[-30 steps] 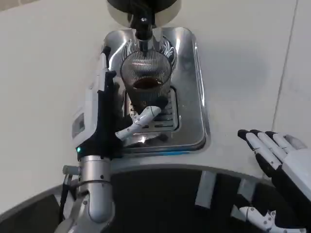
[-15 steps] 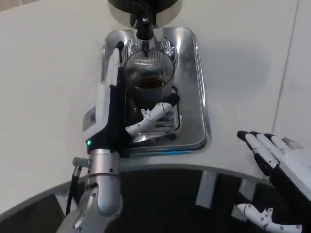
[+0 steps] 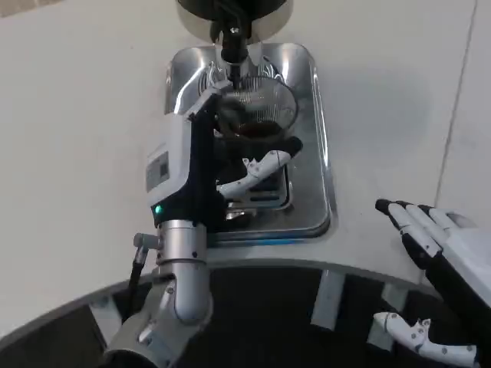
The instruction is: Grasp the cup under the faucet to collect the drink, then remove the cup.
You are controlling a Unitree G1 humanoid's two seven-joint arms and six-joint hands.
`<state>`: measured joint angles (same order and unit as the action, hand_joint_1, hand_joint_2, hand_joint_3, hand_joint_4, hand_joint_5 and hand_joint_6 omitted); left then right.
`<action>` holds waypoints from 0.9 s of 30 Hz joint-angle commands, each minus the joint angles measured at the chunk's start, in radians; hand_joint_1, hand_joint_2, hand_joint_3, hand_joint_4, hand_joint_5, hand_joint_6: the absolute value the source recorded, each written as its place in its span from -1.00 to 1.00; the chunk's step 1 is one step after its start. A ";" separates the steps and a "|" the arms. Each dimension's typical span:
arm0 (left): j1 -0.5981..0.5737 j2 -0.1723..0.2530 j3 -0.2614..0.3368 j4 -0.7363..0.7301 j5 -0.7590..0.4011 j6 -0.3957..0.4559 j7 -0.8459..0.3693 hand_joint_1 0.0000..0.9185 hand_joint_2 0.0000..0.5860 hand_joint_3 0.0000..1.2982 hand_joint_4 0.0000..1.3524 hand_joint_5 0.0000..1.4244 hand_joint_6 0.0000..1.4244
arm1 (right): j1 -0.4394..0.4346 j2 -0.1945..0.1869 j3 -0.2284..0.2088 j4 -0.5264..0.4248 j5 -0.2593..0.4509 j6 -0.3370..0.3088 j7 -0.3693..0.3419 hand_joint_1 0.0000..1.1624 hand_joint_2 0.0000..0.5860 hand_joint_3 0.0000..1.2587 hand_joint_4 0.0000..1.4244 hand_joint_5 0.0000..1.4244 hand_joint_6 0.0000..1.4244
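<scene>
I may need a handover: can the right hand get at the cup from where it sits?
Probably yes: the right hand lies open beside the tray, bare table between. But the left hand already grips the cup.

White desk (image 3: 77, 115), bearing: one shiny steel drip tray (image 3: 316, 138), sitting flat below the dispenser base (image 3: 265, 15).

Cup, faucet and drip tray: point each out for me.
cup (image 3: 265, 107), head view, on its ribbed glass wall.
faucet (image 3: 232, 47), head view, on the black spout.
drip tray (image 3: 318, 153), head view, on its bare right rim.
</scene>
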<state>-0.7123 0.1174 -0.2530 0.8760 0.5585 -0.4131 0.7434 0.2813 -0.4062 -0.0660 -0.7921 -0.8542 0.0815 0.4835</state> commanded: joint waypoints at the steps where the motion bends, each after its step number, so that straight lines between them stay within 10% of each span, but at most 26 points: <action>1: 0.014 -0.039 -0.026 0.023 0.032 0.076 0.045 0.43 -0.69 0.22 0.36 0.74 0.99 | 0.019 -0.002 -0.023 -0.012 0.020 0.008 0.001 -0.40 0.43 -1.00 -1.00 -1.00 -1.00; 10: 0.038 -0.095 0.005 -0.015 -0.028 0.022 0.101 0.50 -0.80 0.64 0.78 0.92 1.00 | 0.065 -0.003 -0.050 -0.043 0.027 0.018 0.013 -0.40 0.44 -1.00 -1.00 -1.00 -1.00; 27: 0.242 -0.002 0.030 -0.319 0.023 0.072 0.031 0.57 -0.87 0.78 0.89 0.91 1.00 | -0.027 -0.023 -0.024 0.032 0.044 0.010 0.002 -0.41 0.44 -1.00 -1.00 -1.00 -1.00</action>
<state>-0.4785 0.1097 -0.2289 0.5733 0.5659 -0.3476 0.7728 0.2605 -0.4216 -0.0962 -0.7764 -0.8204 0.1020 0.4930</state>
